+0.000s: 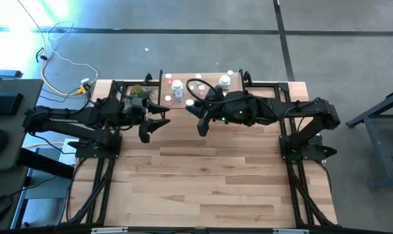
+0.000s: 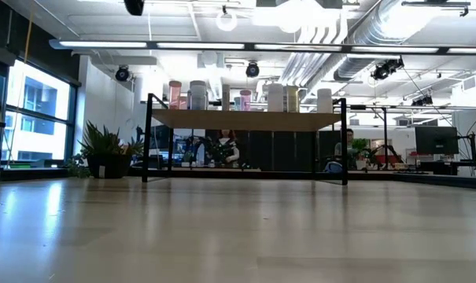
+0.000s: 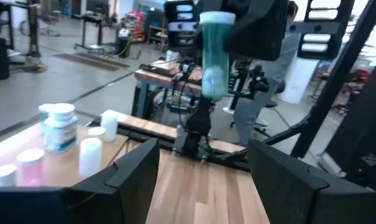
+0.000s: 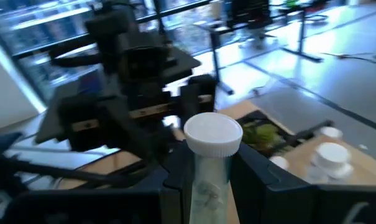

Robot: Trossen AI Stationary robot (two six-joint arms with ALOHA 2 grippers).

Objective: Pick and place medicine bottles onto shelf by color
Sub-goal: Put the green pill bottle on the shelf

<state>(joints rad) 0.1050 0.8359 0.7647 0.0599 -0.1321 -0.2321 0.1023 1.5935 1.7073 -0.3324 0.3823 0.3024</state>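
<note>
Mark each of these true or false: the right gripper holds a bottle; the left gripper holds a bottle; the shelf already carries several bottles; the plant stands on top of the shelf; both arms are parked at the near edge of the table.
1. The right gripper holds a bottle: true. It is shut on a white-capped bottle.
2. The left gripper holds a bottle: false. Its fingers stand open with nothing between them.
3. The shelf already carries several bottles: true. A row stands on its board.
4. The plant stands on top of the shelf: false. It sits on the table beside the shelf.
5. Both arms are parked at the near edge of the table: false. Both reach toward the middle, close to the shelf.
</note>
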